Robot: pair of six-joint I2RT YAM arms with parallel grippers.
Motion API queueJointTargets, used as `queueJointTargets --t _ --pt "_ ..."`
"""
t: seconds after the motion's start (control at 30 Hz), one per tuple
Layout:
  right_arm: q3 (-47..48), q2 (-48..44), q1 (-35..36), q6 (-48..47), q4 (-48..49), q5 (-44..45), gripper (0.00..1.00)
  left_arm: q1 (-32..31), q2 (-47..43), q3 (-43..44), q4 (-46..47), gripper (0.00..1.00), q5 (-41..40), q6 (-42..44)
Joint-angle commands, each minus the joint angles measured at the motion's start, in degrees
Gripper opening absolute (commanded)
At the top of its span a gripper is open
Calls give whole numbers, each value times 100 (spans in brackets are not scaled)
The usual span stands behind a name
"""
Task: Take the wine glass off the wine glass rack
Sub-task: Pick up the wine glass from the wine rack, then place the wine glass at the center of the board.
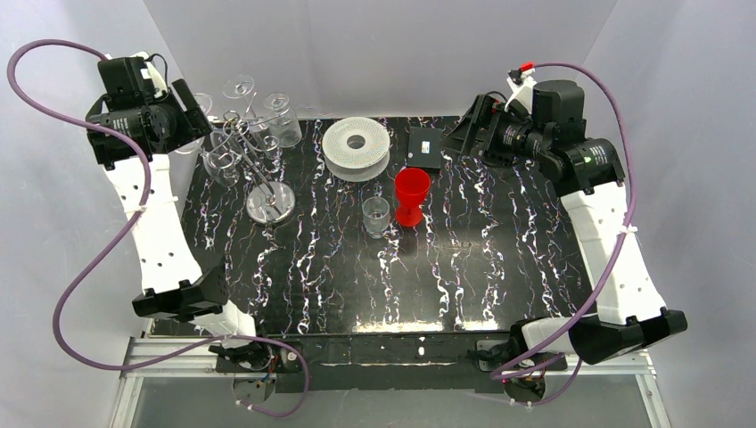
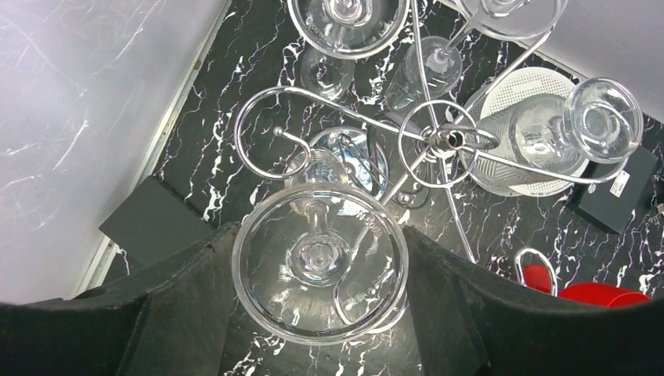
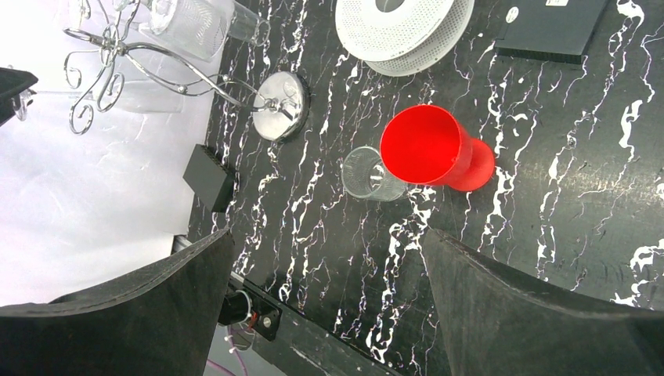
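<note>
The wine glass rack [image 2: 442, 139] is a silver wire tree with curled arms on a chrome disc base [image 1: 271, 203], standing at the table's back left. Several clear glasses hang upside down from it. In the left wrist view the round foot of one wine glass [image 2: 319, 262] fills the gap between my black fingers and touches both. A curved rack arm shows through that foot, but the glass is off its hook. My left gripper [image 2: 321, 239] is shut on this foot. My right gripper [image 3: 329, 298] hangs open and empty over the table's back right.
A red cup [image 1: 412, 194] and a small clear tumbler [image 1: 375, 215] stand mid-table. Behind them lie a white ribbed spool [image 1: 357, 145] and a black box [image 1: 425, 147]. Other hanging glasses [image 2: 603, 120] crowd the rack close to the held one.
</note>
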Motion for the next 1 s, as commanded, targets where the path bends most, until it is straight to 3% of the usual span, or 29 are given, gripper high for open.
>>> queueJointTargets --t 0.0,0.33,0.97 --pt "16 -190 40 -90 125 -51 98 43 -433 -82 -194 31 -33 157" --pt "26 -194 145 -69 142 -98 98 42 -912 -496 -320 31 -8 265" --pt "-28 -225 385 -9 385 -577 100 -97 -2339 -2068 -529 28 72 451"
